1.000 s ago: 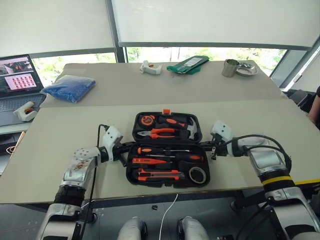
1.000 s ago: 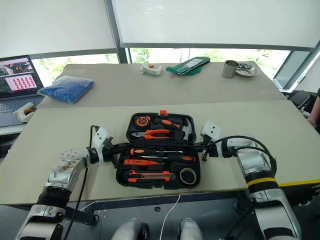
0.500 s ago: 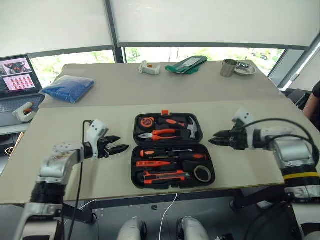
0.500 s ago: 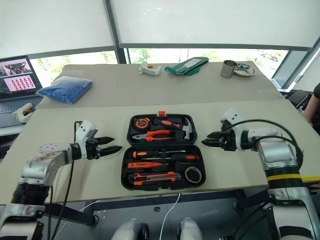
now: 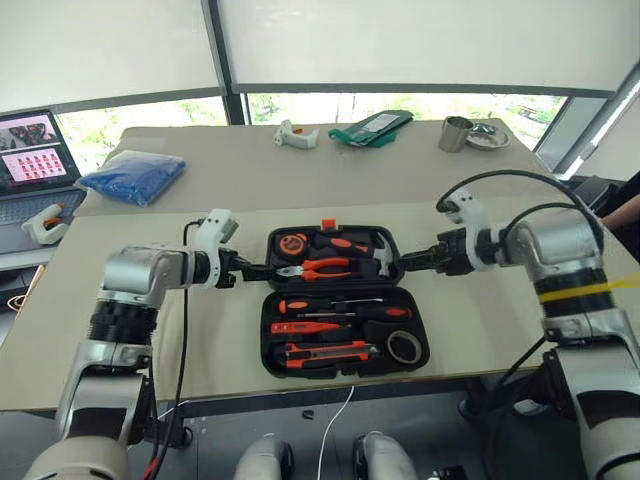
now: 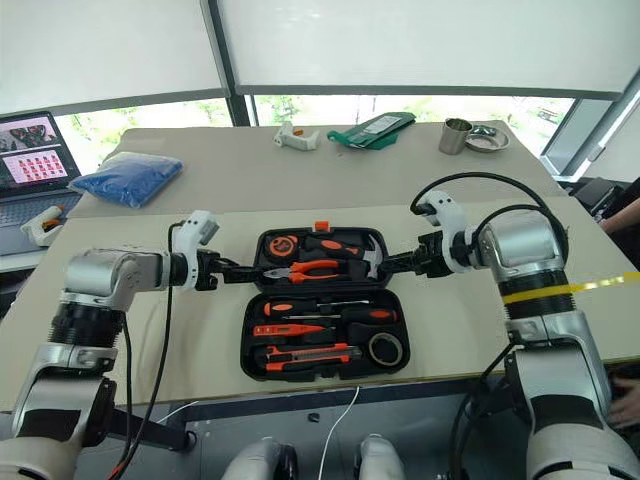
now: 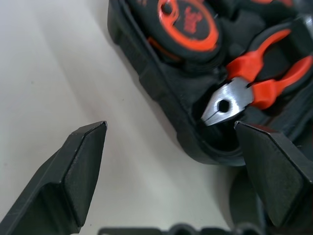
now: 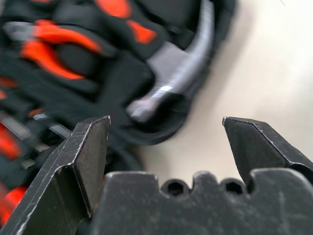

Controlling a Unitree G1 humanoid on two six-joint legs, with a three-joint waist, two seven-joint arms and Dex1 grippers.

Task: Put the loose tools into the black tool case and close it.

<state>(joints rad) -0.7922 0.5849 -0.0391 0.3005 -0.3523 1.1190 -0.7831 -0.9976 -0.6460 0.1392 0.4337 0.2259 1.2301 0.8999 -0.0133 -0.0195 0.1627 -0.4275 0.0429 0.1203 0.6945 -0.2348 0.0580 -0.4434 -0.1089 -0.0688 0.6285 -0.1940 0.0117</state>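
Note:
The black tool case [image 5: 345,372] lies open in the middle of the near table. Its near half holds two black-and-orange screwdrivers [image 5: 335,304], a slim orange screwdriver [image 5: 303,327], the utility knife [image 5: 325,352] and the grey roll [image 5: 404,346]. Pliers [image 7: 254,85], a tape measure [image 7: 188,19] and a hammer [image 8: 190,63] sit in the far half. My left gripper [image 5: 256,268] is open, its jaws straddling the far half's left rim. My right gripper [image 5: 409,261] is open at the far half's right rim, beside the hammer head.
On the far table lie a blue bag [image 5: 135,176], a white glue gun [image 5: 297,134], a green packet [image 5: 375,127], a metal cup [image 5: 455,132] and a dish [image 5: 488,138]. A laptop [image 5: 30,150] stands at the far left. A person's arm [image 5: 625,205] shows at the right edge.
Both grippers have opened. They left the sides of the case's near half, swung outward, then rose and came in at the far half's side rims.

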